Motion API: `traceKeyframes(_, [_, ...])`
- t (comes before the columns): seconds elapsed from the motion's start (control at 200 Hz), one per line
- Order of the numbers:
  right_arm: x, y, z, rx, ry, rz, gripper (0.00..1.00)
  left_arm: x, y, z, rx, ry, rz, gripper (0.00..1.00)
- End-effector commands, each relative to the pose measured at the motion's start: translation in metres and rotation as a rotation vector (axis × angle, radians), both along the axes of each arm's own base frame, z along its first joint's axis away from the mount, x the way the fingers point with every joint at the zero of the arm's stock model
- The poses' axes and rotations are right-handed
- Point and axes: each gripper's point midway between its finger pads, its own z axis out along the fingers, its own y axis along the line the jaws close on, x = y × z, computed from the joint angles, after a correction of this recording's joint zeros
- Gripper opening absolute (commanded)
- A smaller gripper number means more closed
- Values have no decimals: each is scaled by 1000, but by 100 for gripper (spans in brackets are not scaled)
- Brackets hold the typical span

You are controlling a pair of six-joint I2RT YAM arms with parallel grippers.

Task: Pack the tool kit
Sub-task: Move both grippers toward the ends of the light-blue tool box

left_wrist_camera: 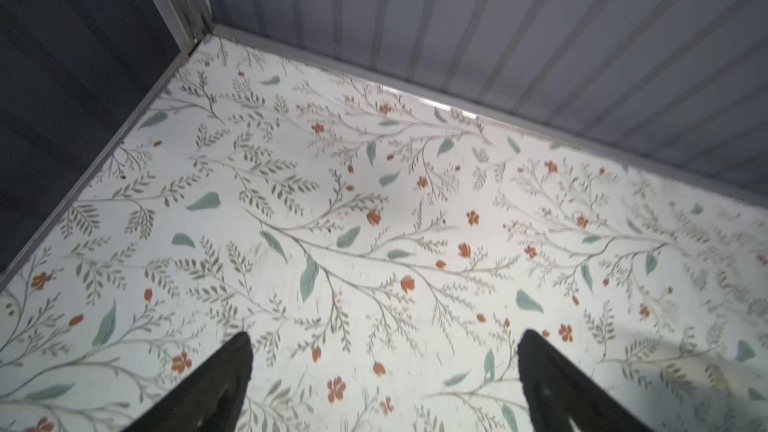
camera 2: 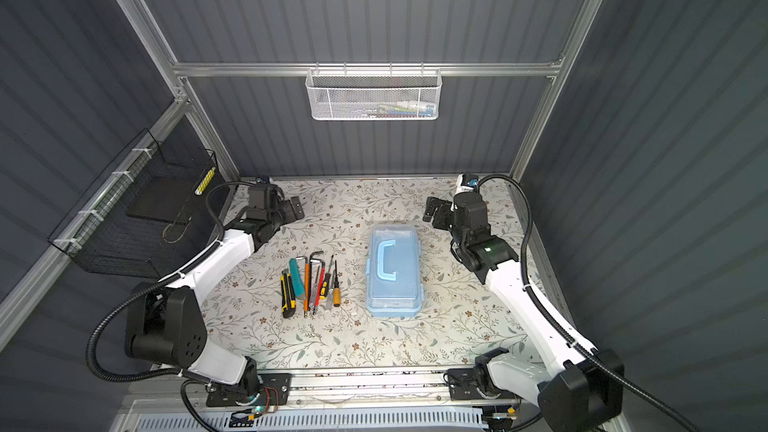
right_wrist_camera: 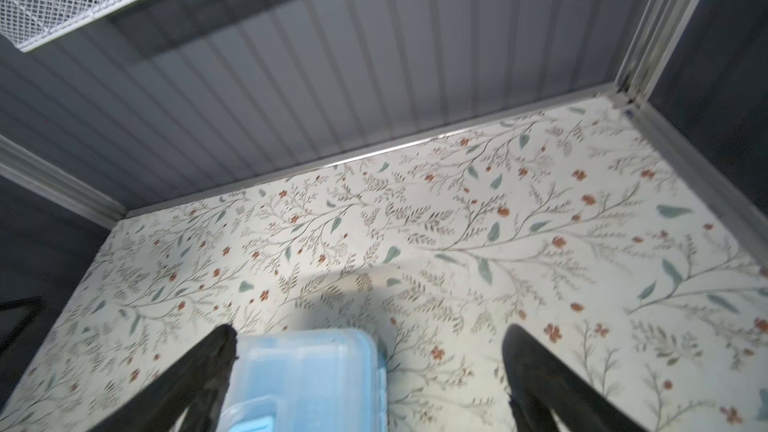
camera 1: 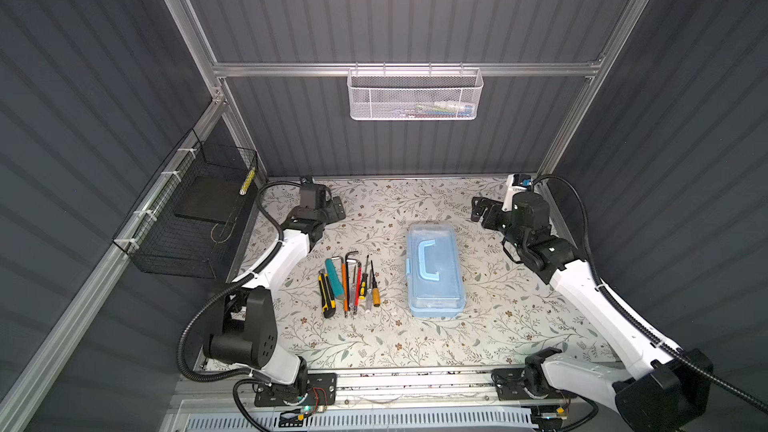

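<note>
1. Currently, I see the flower-patterned table (camera 1: 415, 338) carrying everything, with both arms drawn back toward its far corners.
2. The light-blue box (camera 1: 436, 297) lies right of centre, lid shut, blue handle on top.
3. The left gripper (left_wrist_camera: 384, 336) hangs over bare table with its jaws spread wide, holding nothing.
4. The right gripper (camera 1: 478, 209), jaws also wide apart, sits near the box's far end and grips nothing.
5. Left of the box, a row of tools lies side by side: utility knife (camera 1: 326, 295), teal tool (camera 1: 335, 279), hex keys (camera 1: 353, 257), screwdrivers (camera 1: 375, 292).
</note>
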Motion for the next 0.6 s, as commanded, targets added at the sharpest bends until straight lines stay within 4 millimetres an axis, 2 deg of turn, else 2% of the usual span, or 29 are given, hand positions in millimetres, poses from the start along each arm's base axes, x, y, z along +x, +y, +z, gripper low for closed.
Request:
traceKeyframes(0.0, [-21,28,-29,18,203,61,99,-35,-10,-18,175,151,0,100])
traceKeyframes(0.05, [-21,40,-27,-3,193,94,99,-38,-24,-8,191,71,-45,100])
traceKeyframes(0.19, [-27,63,-20,-31,183,164,99,-55,-58,19,81,-134,-230,100])
traceKeyframes(0.23, [-29,66,-17,-45,180,169,99,-61,-64,37,48,-223,-271,100])
traceKeyframes(0.305, [-33,71,-13,-61,170,185,99,-69,-70,53,30,-300,-326,100])
traceKeyframes(0.37, [-34,77,-13,-46,173,206,99,-68,-71,53,46,-292,-336,99])
traceKeyframes(0.475, [-32,89,-21,-25,206,244,96,-59,-81,36,53,-226,-375,99])
traceKeyframes(0.595, [-29,102,-34,-1,248,286,90,-49,-95,17,-17,-169,-384,99])
